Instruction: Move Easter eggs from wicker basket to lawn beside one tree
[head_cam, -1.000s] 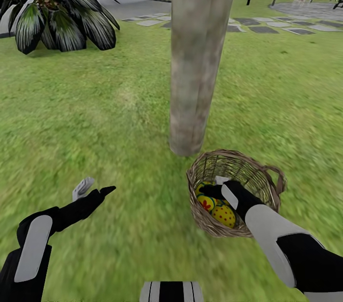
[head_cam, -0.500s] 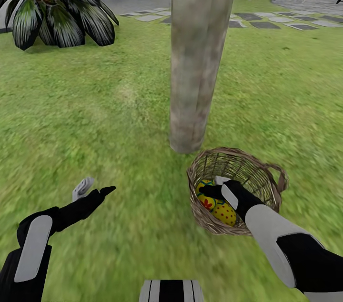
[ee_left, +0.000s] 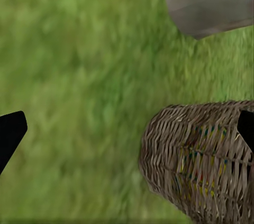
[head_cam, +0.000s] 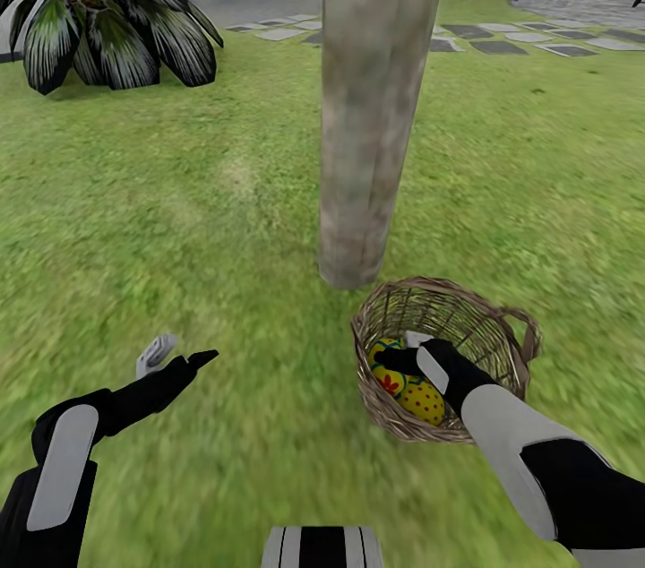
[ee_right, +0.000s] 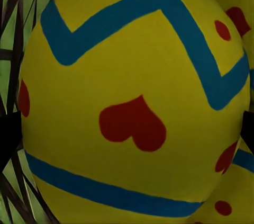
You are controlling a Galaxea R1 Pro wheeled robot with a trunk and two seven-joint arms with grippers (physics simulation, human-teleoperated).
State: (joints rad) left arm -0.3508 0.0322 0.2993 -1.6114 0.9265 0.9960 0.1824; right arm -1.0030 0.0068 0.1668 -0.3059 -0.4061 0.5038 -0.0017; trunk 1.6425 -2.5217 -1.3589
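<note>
Wicker and yellow eggs: we reach into the round brown woven basket (head_cam: 443, 359), lower right of the head frame.

Our right gripper (head_cam: 405, 351) straddles a yellow zigzag-banded egg (ee_right: 135, 102); whether it grips, we cannot tell. Our left gripper (head_cam: 177, 354) hangs spread and empty over the patchy green lawn (head_cam: 179, 219). The grey-brown trunk (head_cam: 372, 102) stands just beside the basket. No egg is out yet, judging by this.

The robot's two arms are glossy black with elongated light-grey oval panels set into the forearms. The left gripper (head_cam: 177, 355) pairs one pale grey finger with one black pointed finger. A white-and-black striped trunk section sits low between the arms.
</note>
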